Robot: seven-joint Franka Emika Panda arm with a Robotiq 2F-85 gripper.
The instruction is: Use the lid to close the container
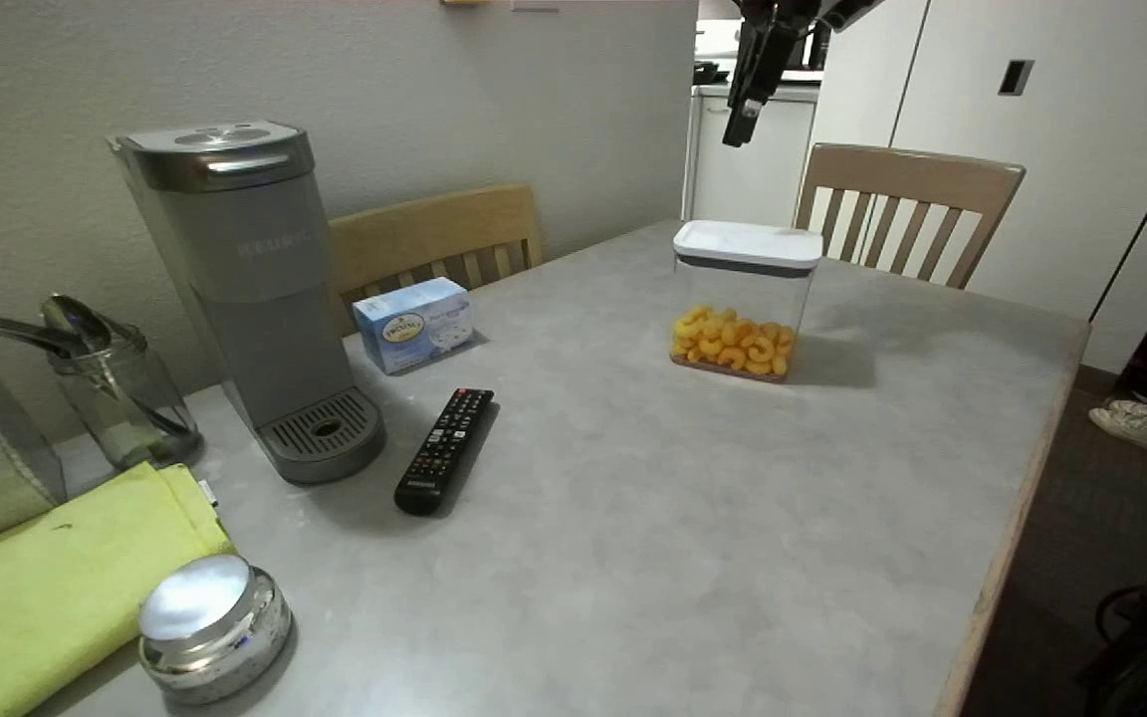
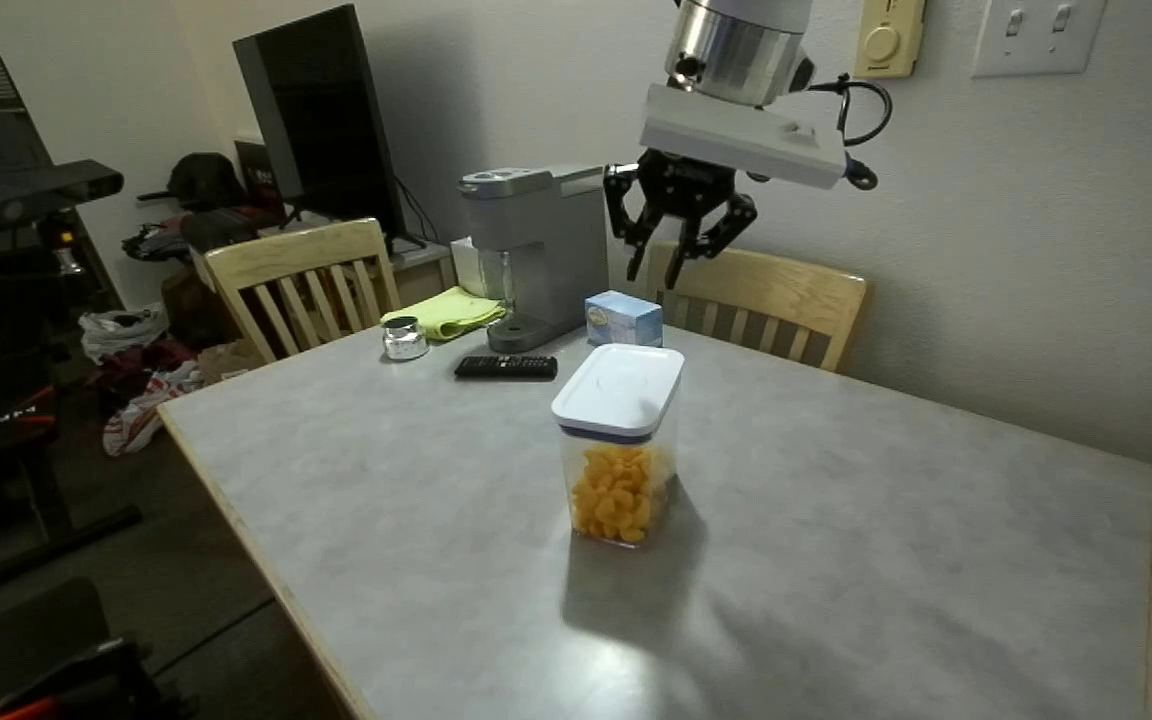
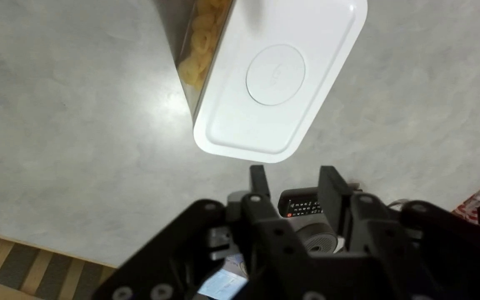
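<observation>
The flat white lid point(image 1: 748, 242) lies level on top of the clear container point(image 1: 748, 289) in both exterior views, with a dark band just under its edge. The lid point(image 2: 621, 388) covers the container's point(image 2: 666, 450) whole top. Orange-yellow pieces fill the lower part. In the wrist view the lid point(image 3: 256, 125) shows from above, with a round button outline; the container's side wall point(image 3: 193, 93) shows at its left. My gripper point(image 2: 652, 282) is up in the air, apart from the lid. Its fingers point(image 3: 293, 167) are spread with nothing between them. In an exterior view the gripper point(image 1: 738, 139) shows edge-on.
A coffee machine point(image 1: 275, 259), a light blue box point(image 1: 414, 324), a black remote point(image 1: 446, 448), a silver round jar point(image 1: 215, 627), a yellow cloth point(image 1: 76, 568) and a glass with cutlery point(image 1: 125, 398) stand on the table point(image 2: 886, 560). Chairs point(image 2: 766, 300) stand at its edges.
</observation>
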